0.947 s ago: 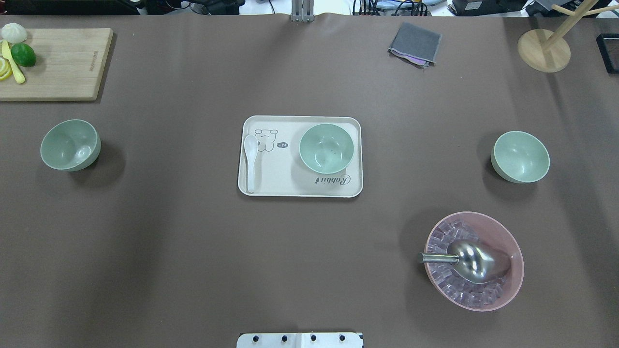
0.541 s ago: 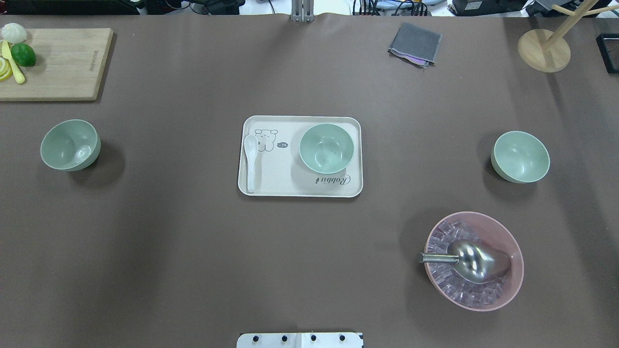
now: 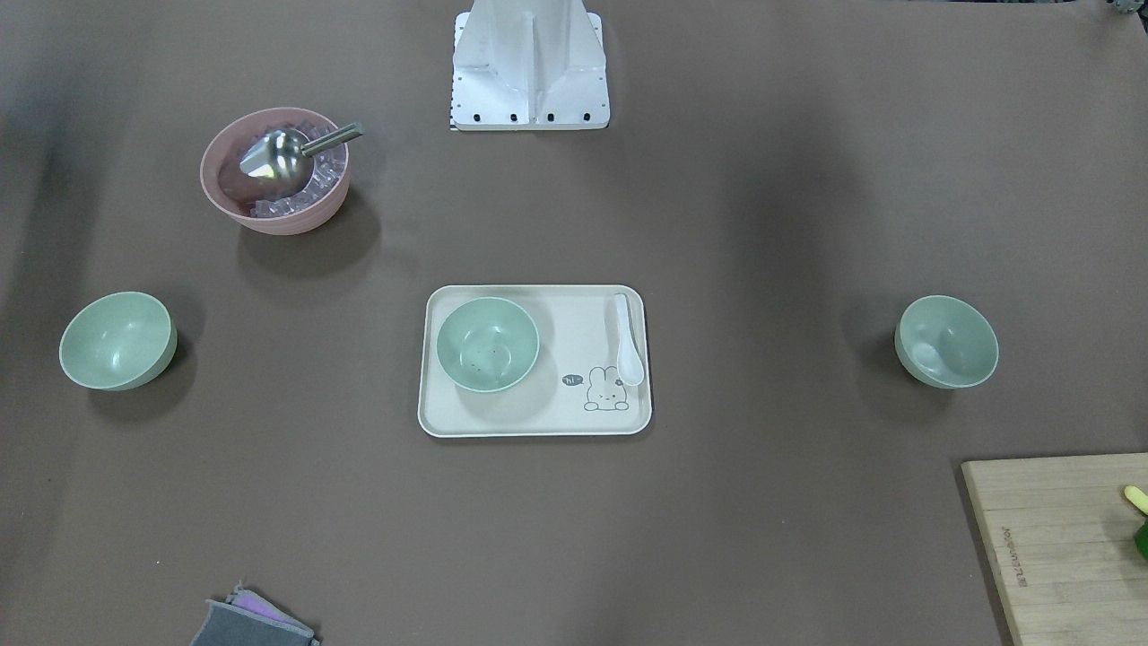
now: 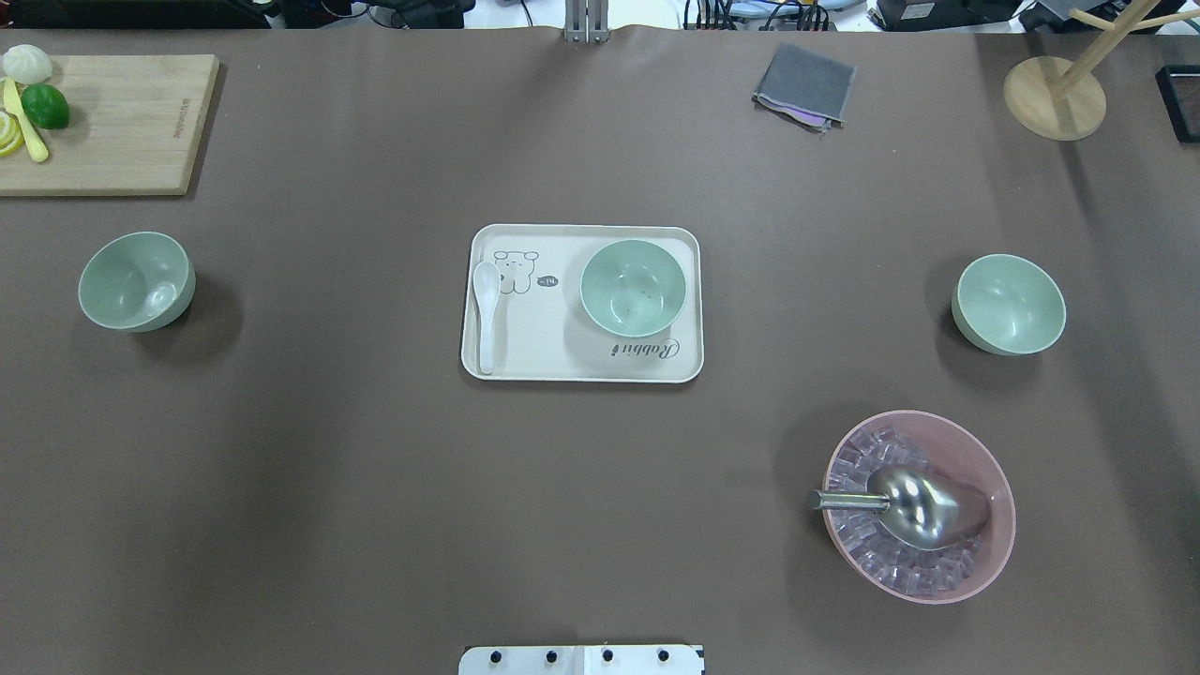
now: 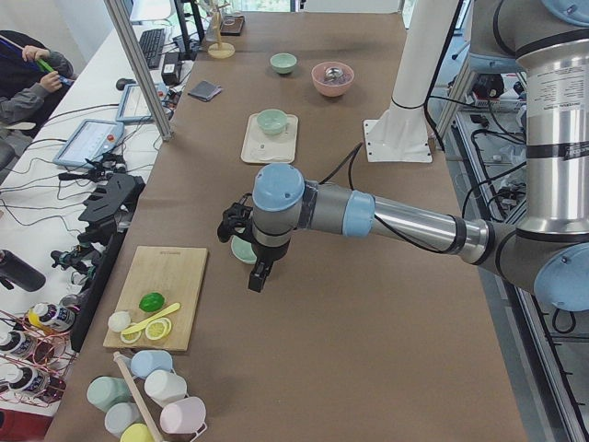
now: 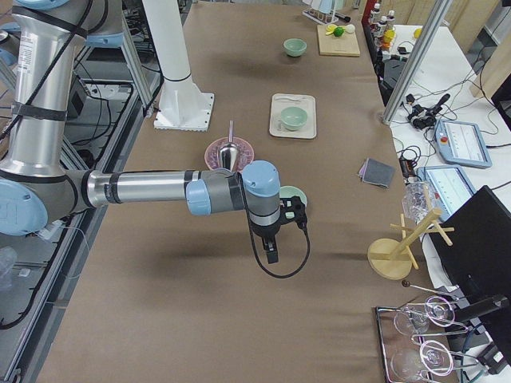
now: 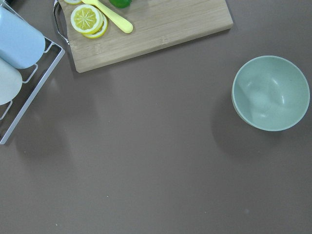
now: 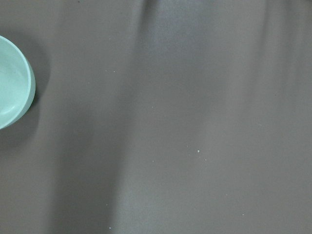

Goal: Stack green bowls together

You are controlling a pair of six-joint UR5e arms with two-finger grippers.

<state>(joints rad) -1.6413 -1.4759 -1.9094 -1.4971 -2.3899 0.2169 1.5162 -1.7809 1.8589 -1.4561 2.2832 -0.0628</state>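
Tray (image 4: 534, 347) holds the middle green bowl (image 4: 633, 288); left green bowl (image 4: 136, 281) and right green bowl (image 4: 1009, 305) stand well apart. We cannot tell whether the left gripper (image 5: 235, 226) or right gripper (image 6: 295, 211) is open.

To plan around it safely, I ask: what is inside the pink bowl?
The pink bowl holds clear cubes and a metal scoop lying on them, its handle over the rim. The bowl's bottom, and anything under the scoop, is covered and cannot be seen.

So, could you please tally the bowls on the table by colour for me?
Green bowls: 3
Pink bowl: 1
Total: 4
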